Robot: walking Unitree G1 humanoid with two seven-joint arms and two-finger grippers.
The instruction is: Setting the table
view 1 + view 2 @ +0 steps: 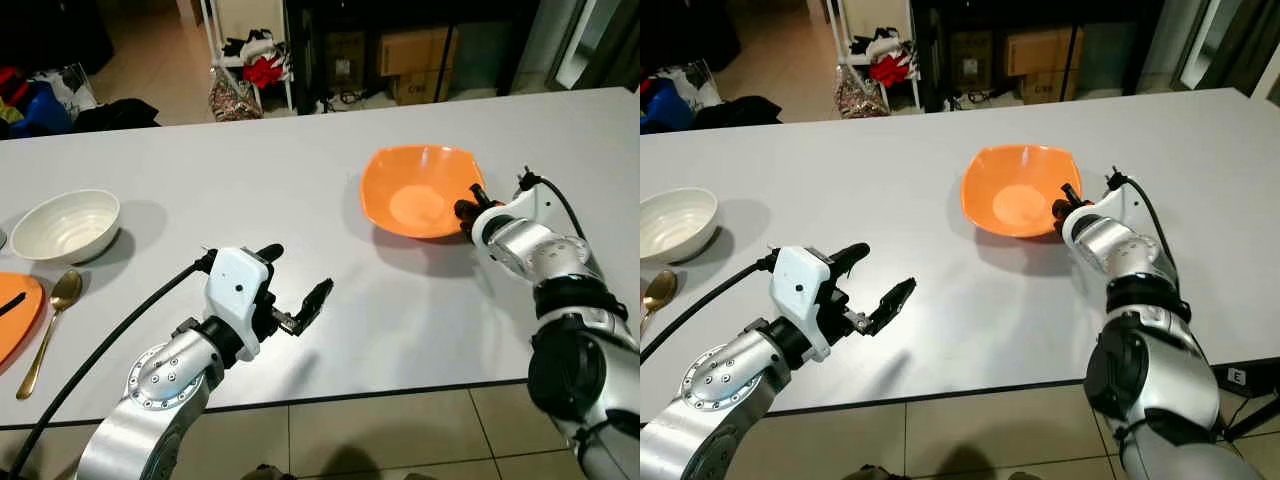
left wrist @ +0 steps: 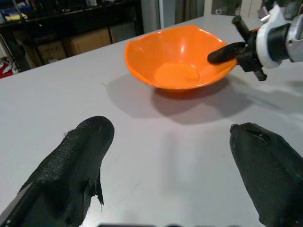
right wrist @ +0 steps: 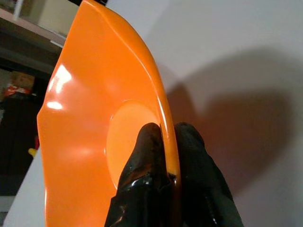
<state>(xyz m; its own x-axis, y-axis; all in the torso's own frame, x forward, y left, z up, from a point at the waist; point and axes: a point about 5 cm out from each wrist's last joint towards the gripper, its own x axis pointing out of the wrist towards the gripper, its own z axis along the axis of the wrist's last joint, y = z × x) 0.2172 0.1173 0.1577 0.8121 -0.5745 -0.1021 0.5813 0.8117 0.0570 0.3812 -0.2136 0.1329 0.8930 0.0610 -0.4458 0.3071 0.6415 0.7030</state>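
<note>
White table (image 1: 300, 180), orange bowl (image 1: 420, 190) pinched at its rim.

Glossy and squarish with wavy edges, the bowl sits empty on the table's right part, the right gripper (image 3: 163, 142) clamped on its right rim. The left gripper (image 1: 297, 285) hovers spread apart, well left of it. A white bowl (image 1: 66, 224), also empty, stands far left beside a gold spoon (image 1: 50, 325).

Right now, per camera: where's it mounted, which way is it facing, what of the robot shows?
Left eye view: on the head, looking forward and down over the white table; both silver arms, left gripper open.
Right eye view: same head, same scene.
Left wrist view: on the left wrist, along its two fingers, facing the orange bowl.
Right wrist view: on the right wrist; right gripper pinching the bowl's rim.
Shared: the bowl and that grip show in all four.
</note>
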